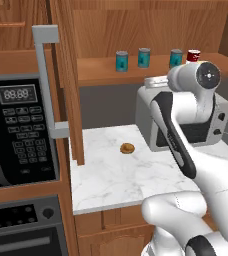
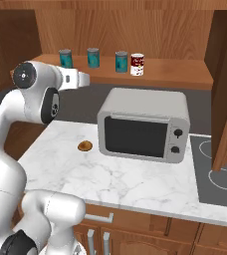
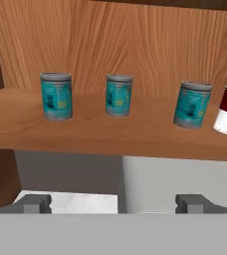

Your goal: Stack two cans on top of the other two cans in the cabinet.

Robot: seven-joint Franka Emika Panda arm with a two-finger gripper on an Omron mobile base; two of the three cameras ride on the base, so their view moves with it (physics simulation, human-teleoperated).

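Teal cans [image 3: 56,96] sitting unstacked on shelf [image 3: 85,132] | I'm holding end effector [image 3: 118,204] spread, empty | step: approaching first can | next: advancing, aligning, closing.

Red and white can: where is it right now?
The red and white can stands upright on the cabinet shelf, rightmost of the row, just right of a teal can, above the toaster oven.

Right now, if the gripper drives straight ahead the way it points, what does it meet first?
Likely the front edge of the brown wood-grain cabinet shelf, since the open gripper sits slightly below it. Slightly higher, it would meet the middle teal-blue cylindrical can. Depth is unclear.
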